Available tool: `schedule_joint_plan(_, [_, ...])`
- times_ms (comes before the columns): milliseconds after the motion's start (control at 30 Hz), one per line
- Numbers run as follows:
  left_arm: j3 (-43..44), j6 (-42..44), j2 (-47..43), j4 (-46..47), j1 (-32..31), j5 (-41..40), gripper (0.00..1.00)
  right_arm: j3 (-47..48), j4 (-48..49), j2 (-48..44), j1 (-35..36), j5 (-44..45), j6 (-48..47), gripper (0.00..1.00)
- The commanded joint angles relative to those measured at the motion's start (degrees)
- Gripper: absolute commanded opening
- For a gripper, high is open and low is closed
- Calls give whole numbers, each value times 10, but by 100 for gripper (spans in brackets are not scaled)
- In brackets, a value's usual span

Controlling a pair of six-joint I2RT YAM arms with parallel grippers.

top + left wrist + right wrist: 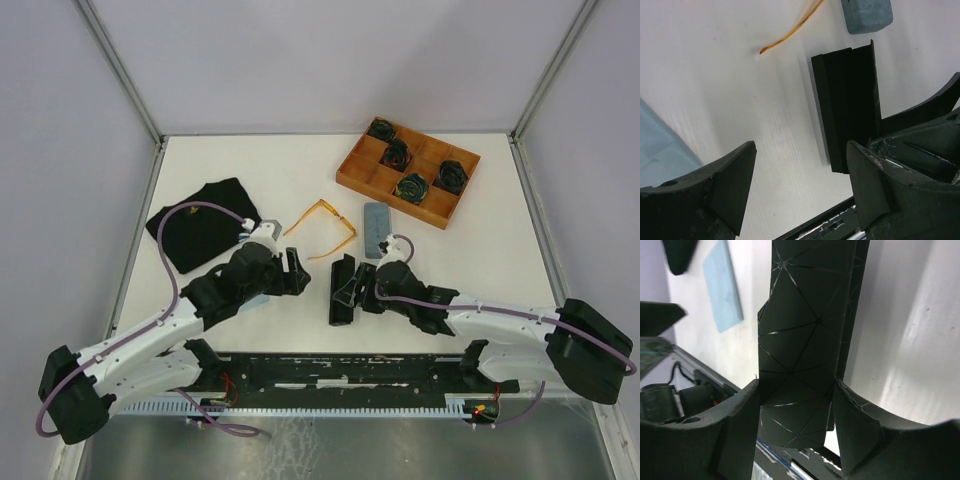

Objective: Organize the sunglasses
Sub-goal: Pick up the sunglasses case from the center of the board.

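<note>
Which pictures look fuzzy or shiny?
Right wrist view: the black case fills the frame, its creases glinting, and the table beside it shines pale. Left wrist view: the left fingers up close look fairly sharp-edged, while the black case farther off is blurrier. Top view: even light, only faint shadows.

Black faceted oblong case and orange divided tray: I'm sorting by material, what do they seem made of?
Black faceted oblong case: probably stiff leatherette or plastic, matte with pale lines along the triangular creases. Orange divided tray: likely wood or plastic, uniform matte orange; too small to tell.
</note>
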Motion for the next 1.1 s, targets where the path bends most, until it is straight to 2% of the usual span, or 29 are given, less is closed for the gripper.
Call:
schedule_joint_plan(0, [-5, -38, 31, 109, 1, 54, 80, -34, 178, -42, -2, -6, 47, 31])
schedule_joint_plan(267, [-19, -44, 101, 188, -2, 94, 78, -73, 276, -69, -2, -7, 58, 28])
schedule_joint_plan(500, [-29, -44, 128, 216, -4, 97, 66, -104, 350, -70, -1, -10, 69, 27])
schedule_joint_plan(833, [-27, -37, 156, 236, -8, 116, 56, -122, 448, -62, -1, -26, 71, 26])
schedule_joint_plan(967, [-24, -34, 158, 238, -10, 113, 49, -120, 459, -57, -2, -31, 74, 27])
schedule_joint_plan(1067, [-21, -31, 158, 236, -10, 108, 37, -120, 466, -56, -1, -36, 74, 35])
